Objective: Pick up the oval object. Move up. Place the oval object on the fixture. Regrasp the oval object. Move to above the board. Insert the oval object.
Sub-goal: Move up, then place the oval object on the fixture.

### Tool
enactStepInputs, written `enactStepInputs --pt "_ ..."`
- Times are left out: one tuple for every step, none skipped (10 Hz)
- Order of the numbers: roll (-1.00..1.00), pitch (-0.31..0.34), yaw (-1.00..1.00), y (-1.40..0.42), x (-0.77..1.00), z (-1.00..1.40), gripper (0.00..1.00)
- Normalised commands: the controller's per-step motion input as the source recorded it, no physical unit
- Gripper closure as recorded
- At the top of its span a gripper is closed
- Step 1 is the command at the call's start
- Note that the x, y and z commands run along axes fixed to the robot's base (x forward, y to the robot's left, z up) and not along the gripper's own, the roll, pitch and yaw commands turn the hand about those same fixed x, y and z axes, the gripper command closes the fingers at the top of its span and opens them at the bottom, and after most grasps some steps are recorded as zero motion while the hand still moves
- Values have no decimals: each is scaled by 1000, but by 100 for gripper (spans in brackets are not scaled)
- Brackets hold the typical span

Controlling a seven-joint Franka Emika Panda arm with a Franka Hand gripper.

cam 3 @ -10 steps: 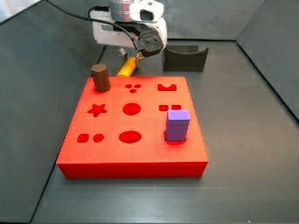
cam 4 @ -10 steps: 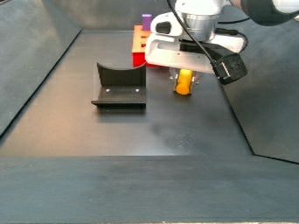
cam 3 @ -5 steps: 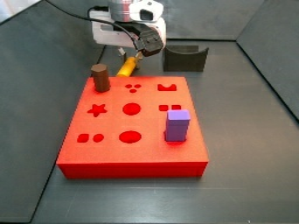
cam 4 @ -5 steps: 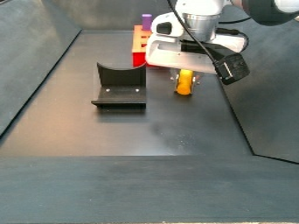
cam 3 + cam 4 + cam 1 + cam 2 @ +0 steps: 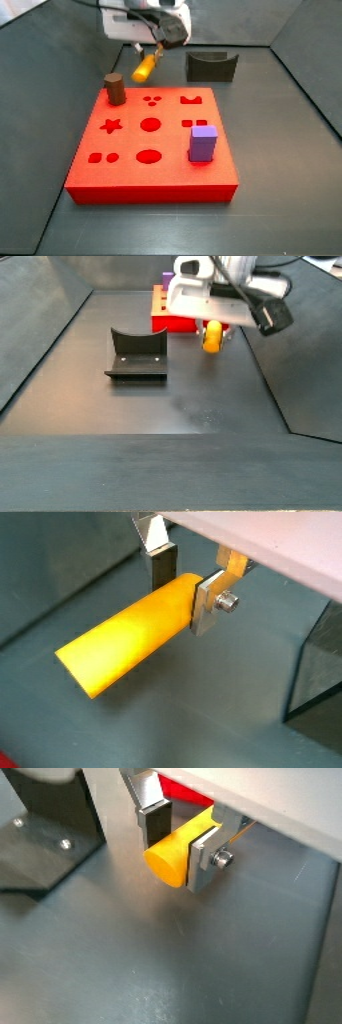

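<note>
The dark bench [image 5: 287, 150] carried the red board [image 5: 154, 150], with a purple block [image 5: 202, 143] and a brown cylinder [image 5: 116, 90] standing on it. The fixture [image 5: 135, 354] stood apart, its notch empty. The claw [image 5: 187, 587], partly cut off in both side views, was clamped on the oval object [image 5: 127, 637], which hung level above the bench, higher than a second before.
</note>
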Motion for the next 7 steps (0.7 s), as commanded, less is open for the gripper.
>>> enactStepInputs --pt "26 69 -14 9 -16 318 100" --pt "0 0 0 0 0 1000 100" --pt "8 -6 -2 1 0 1000 100" --pt "16 7 -6 3 -7 1000 100" --pt "25 13 -10 5 -13 1000 100" --pt "37 22 -14 9 -23 1000 100" --pt "45 23 -16 12 -27 1000 100"
